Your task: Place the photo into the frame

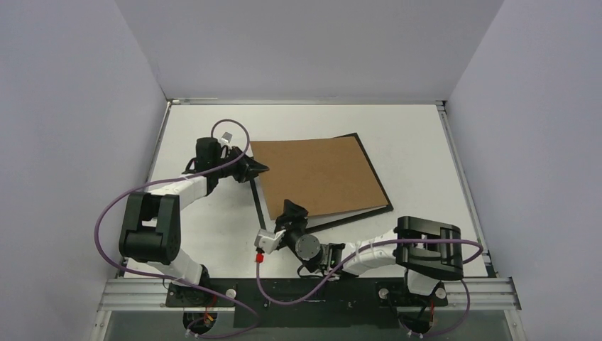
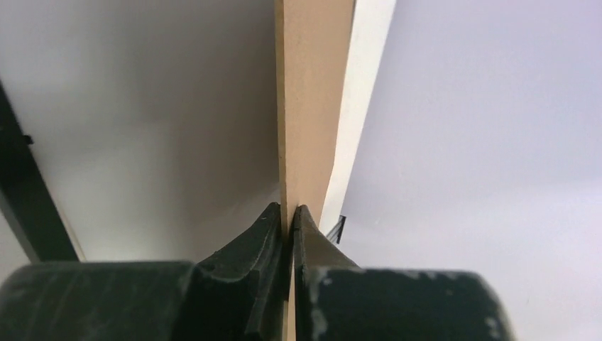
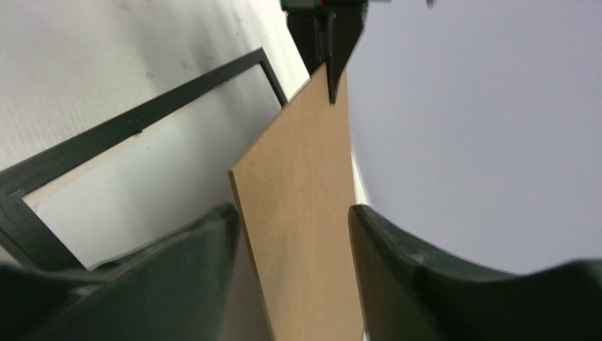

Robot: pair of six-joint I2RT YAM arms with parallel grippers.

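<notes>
A brown cardboard backing [image 1: 319, 174] is held tilted above the thin black frame [image 1: 374, 167], which lies flat on the table. My left gripper [image 1: 257, 168] is shut on the backing's left edge [image 2: 312, 106]. My right gripper [image 1: 293, 211] sits at the backing's near corner, open, its fingers [image 3: 206, 249] standing on either side of the board [image 3: 305, 213] without pinching it. In the right wrist view, a pale sheet [image 3: 142, 192] lies inside the frame [image 3: 106, 138]; I cannot tell whether it is the photo. No printed sunset side shows.
The white table [image 1: 426, 142] is walled in by lilac panels on the left, back and right. The left arm's purple cable [image 1: 106, 206] loops over the table's left side. Seen from the right wrist, the left gripper's fingers [image 3: 330, 42] clamp the board's far edge.
</notes>
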